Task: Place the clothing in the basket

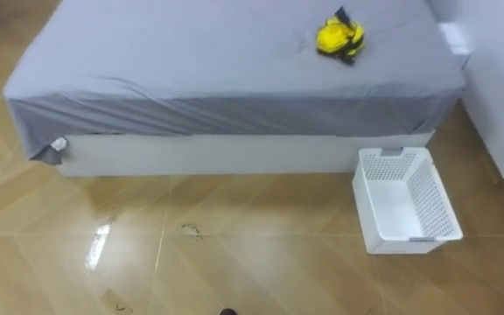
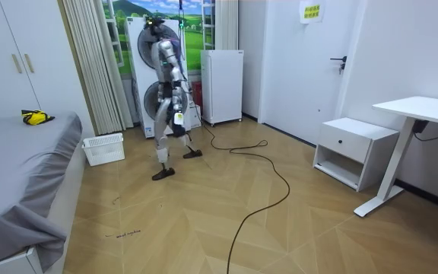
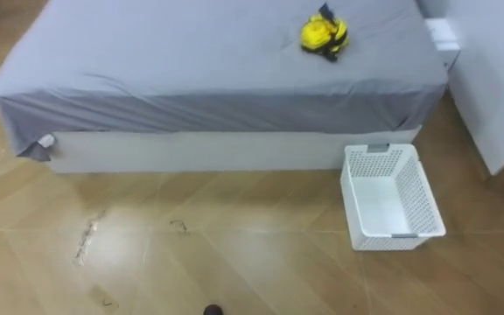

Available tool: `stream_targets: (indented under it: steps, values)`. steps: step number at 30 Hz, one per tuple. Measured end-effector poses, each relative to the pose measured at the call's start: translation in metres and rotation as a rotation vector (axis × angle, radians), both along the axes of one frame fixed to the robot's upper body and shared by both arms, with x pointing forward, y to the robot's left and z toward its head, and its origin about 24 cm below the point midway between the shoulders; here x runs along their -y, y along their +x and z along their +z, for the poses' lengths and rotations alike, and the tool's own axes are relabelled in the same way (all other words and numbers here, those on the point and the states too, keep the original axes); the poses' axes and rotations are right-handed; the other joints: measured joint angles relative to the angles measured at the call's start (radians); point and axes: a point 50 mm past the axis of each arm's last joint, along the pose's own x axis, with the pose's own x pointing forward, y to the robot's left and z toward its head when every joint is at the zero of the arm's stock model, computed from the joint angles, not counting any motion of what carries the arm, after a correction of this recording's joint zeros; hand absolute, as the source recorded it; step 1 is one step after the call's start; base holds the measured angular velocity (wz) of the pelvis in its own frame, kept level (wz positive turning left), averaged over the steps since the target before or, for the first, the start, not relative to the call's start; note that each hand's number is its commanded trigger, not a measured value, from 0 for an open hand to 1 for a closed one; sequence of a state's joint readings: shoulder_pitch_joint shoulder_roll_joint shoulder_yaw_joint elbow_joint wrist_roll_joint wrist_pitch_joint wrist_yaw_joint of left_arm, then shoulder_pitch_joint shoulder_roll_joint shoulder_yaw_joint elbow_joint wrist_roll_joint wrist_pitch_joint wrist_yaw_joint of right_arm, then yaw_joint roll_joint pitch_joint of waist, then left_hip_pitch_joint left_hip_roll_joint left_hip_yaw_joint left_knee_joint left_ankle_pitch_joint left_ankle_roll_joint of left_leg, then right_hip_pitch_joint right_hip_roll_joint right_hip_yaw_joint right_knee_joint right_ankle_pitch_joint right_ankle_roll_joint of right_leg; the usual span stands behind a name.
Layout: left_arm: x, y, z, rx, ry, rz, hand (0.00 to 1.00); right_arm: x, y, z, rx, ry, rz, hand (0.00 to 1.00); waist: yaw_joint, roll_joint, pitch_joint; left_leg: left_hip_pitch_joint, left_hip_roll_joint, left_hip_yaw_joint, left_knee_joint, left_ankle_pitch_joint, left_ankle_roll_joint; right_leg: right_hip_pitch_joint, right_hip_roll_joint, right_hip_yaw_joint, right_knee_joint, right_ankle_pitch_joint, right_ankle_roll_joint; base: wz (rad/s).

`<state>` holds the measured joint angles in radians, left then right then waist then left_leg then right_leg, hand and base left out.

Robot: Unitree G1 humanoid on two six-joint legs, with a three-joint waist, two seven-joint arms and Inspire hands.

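the yellow garment (image 1: 339, 38) lies bunched on the grey bed (image 1: 208, 61), towards the far side on the robot's right, not yet picked up. the white basket (image 1: 436, 206) stands empty on the wooden floor (image 1: 234, 254), mouth up, just beside the bed's near edge and roughly below the garment. that placing looks deliberate: once the cloth is lifted it need only be carried back over the mattress edge and dropped in.

in the room view the robot stands on open floor, well apart from both bed and basket, with its head turned down to take in both at once. its hands (image 2: 177, 119) hang low by its body. they are too small there to tell whether the fingers are straight or curled, and nothing can be made out in them.

judged from this, the task is at its very start. the robot must first close in on the bed, since the garment lies too far off to reach.
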<state>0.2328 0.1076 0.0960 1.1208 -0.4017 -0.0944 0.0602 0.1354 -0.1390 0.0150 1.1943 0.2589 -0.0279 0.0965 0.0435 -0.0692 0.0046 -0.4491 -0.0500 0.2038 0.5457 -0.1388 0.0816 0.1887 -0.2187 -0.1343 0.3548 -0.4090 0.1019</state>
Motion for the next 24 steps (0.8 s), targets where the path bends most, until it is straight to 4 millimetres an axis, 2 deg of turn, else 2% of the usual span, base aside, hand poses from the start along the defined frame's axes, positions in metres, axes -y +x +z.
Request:
stream_targets:
  steps: [1,2,3,4,5,6,7,8,9,10,11,12,13,14,15,16,17,18,19,20,21,22,23,24]
  values:
    - [0.0,0.001,0.0,0.001,0.0,-0.002,0.0,0.0,0.003,0.0,0.011,-0.004,0.001,0.0,-0.002,0.001,0.0017,0.013,0.002,0.013,0.018,-0.025,0.007,-0.01,-0.006,0.001,0.057,0.017,-0.001,-0.08]
    - [0.0,0.003,0.0,0.006,0.002,-0.005,0.0,0.0,0.003,0.001,0.014,-0.011,-0.007,0.0,-0.006,0.007,-0.0002,0.062,0.0,0.025,0.008,-0.073,0.01,-0.051,-0.018,0.003,0.202,0.077,-0.002,0.04]
    - [-0.001,0.005,0.0,0.009,0.005,-0.006,0.0,-0.001,0.004,0.001,0.018,-0.015,-0.011,0.0,-0.007,0.005,0.0009,0.095,-0.004,0.033,-0.006,-0.086,0.014,-0.075,-0.028,0.007,0.282,0.127,-0.007,0.06]
    - [-0.001,0.008,0.001,0.014,0.012,-0.015,0.0,-0.001,0.005,0.001,0.026,-0.023,-0.016,0.0,-0.005,0.009,0.0007,0.166,-0.014,0.031,-0.052,-0.106,0.018,-0.126,-0.038,0.024,0.433,0.274,-0.04,0.0]
    - [-0.001,0.012,0.001,0.017,0.027,-0.048,0.0,-0.001,0.011,0.002,0.046,-0.033,-0.016,0.0,-0.004,0.027,0.0012,0.227,-0.013,0.014,-0.088,-0.127,0.019,-0.19,-0.031,0.024,0.542,0.291,-0.06,-0.07]
    - [-0.001,0.014,0.001,0.017,0.034,-0.066,0.0,-0.001,0.017,0.003,0.064,-0.038,-0.014,0.0,0.001,0.035,0.0038,0.256,-0.007,0.008,-0.103,-0.134,0.016,-0.23,-0.013,0.02,0.587,0.254,-0.067,-0.15]
    - [-0.001,0.019,0.002,0.025,0.044,-0.097,0.0,-0.001,0.027,0.006,0.105,-0.04,-0.01,0.0,0.01,0.056,0.0054,0.311,0.013,-0.004,-0.138,-0.145,0.012,-0.318,0.035,-0.005,0.624,0.168,-0.095,-0.06]
    - [-0.001,0.024,0.003,0.042,0.049,-0.111,0.0,-0.002,0.038,0.01,0.151,-0.045,-0.006,0.0,0.01,0.075,0.0058,0.359,0.03,-0.02,-0.168,-0.156,0.006,-0.402,0.082,-0.051,0.585,0.113,-0.107,0.07]
    - [-0.001,0.028,0.003,0.048,0.051,-0.127,0.0,-0.003,0.044,0.012,0.174,-0.048,-0.003,0.0,0.008,0.081,0.0075,0.379,0.038,-0.028,-0.18,-0.162,0.003,-0.439,0.106,-0.072,0.542,0.098,-0.109,0.39]
    - [0.0,0.034,0.004,0.059,0.052,-0.164,0.0,-0.003,0.053,0.016,0.212,-0.058,0.001,0.0,0.001,0.087,0.0097,0.421,0.043,-0.055,-0.202,-0.176,-0.003,-0.499,0.145,-0.091,0.41,0.095,-0.11,0.61]
    - [0.003,0.038,0.004,0.069,0.047,-0.197,0.0,-0.004,0.063,0.02,0.247,-0.072,0.008,0.0,-0.012,0.087,0.0099,0.47,0.043,-0.071,-0.23,-0.191,-0.011,-0.541,0.161,-0.1,0.252,0.117,-0.118,0.62]
    - [0.004,0.038,0.005,0.072,0.045,-0.211,0.0,-0.004,0.069,0.022,0.268,-0.076,0.01,0.0,-0.014,0.087,0.0102,0.499,0.043,-0.072,-0.249,-0.198,-0.017,-0.549,0.163,-0.102,0.164,0.146,-0.118,0.56]
    - [0.008,0.033,0.003,0.052,0.03,-0.23,0.0,-0.002,0.078,0.026,0.305,-0.088,0.009,0.0,-0.017,0.099,0.0119,0.557,0.058,-0.082,-0.277,-0.218,-0.033,-0.565,0.168,-0.124,0.05,0.26,-0.131,0.57]
    - [0.008,0.031,0.003,0.046,0.024,-0.234,0.0,-0.002,0.083,0.029,0.338,-0.098,-0.002,0.0,-0.018,0.105,0.0059,0.609,0.08,-0.105,-0.296,-0.237,-0.053,-0.557,0.172,-0.148,-0.013,0.353,-0.145,0.59]
    - [0.006,0.03,0.003,0.045,0.028,-0.234,0.0,-0.002,0.086,0.031,0.356,-0.098,-0.01,0.0,-0.019,0.109,-0.0009,0.627,0.093,-0.11,-0.305,-0.245,-0.065,-0.556,0.177,-0.159,-0.016,0.384,-0.173,0.43]
    - [0.004,0.024,0.003,0.034,0.03,-0.229,0.0,-0.002,0.097,0.037,0.405,-0.11,-0.012,0.0,-0.007,0.12,-0.0169,0.638,0.112,-0.107,-0.299,-0.26,-0.09,-0.55,0.197,-0.17,0.026,0.373,-0.206,0.07]
    - [0.003,0.017,0.003,0.021,0.031,-0.216,0.0,-0.003,0.113,0.046,0.469,-0.117,-0.009,0.0,-0.001,0.129,-0.011,0.653,0.132,-0.1,-0.296,-0.25,-0.115,-0.547,0.207,-0.185,0.083,0.339,-0.229,-0.04]
    - [0.002,0.013,0.003,0.011,0.031,-0.211,0.0,-0.004,0.12,0.051,0.501,-0.121,-0.005,0.0,-0.001,0.132,-0.0099,0.664,0.142,-0.099,-0.295,-0.24,-0.133,-0.543,0.208,-0.194,0.107,0.315,-0.235,-0.09]
    - [0.002,0.008,0.003,0.0,0.028,-0.205,0.0,-0.003,0.13,0.059,0.555,-0.132,-0.012,0.0,0.005,0.136,-0.0066,0.685,0.156,-0.099,-0.281,-0.211,-0.164,-0.537,0.211,-0.206,0.168,0.285,-0.254,0.0]
    - [0.001,0.007,0.003,0.006,0.031,-0.202,0.0,-0.002,0.135,0.064,0.587,-0.144,-0.018,0.0,0.001,0.133,0.0082,0.706,0.165,-0.123,-0.224,-0.173,-0.168,-0.543,0.196,-0.245,0.282,0.266,-0.266,0.0]
    - [0.0,0.004,0.004,0.001,0.034,-0.192,0.0,-0.003,0.14,0.067,0.606,-0.143,-0.016,0.0,-0.005,0.12,0.0281,0.713,0.18,-0.128,-0.166,-0.161,-0.166,-0.556,0.187,-0.261,0.318,0.245,-0.242,-0.04]
    - [-0.008,-0.008,0.006,-0.019,0.053,-0.172,0.0,-0.006,0.144,0.073,0.64,-0.137,-0.02,0.0,-0.005,0.112,0.0029,0.666,0.198,-0.101,-0.002,-0.146,-0.175,-0.522,0.199,-0.235,0.168,0.247,-0.249,-0.12]
    - [-0.006,-0.013,0.005,-0.042,0.052,-0.156,0.0,-0.002,0.148,0.077,0.66,-0.155,-0.011,0.0,-0.007,0.129,0.0144,0.625,0.227,-0.112,0.137,-0.124,-0.166,-0.487,0.232,-0.239,0.187,0.196,-0.261,-0.16]
    - [-0.006,-0.015,0.005,-0.047,0.058,-0.143,0.0,-0.002,0.148,0.077,0.658,-0.159,-0.009,0.0,-0.013,0.121,0.0086,0.593,0.227,-0.128,0.209,-0.07,-0.167,-0.456,0.242,-0.227,0.179,0.168,-0.262,-0.06]
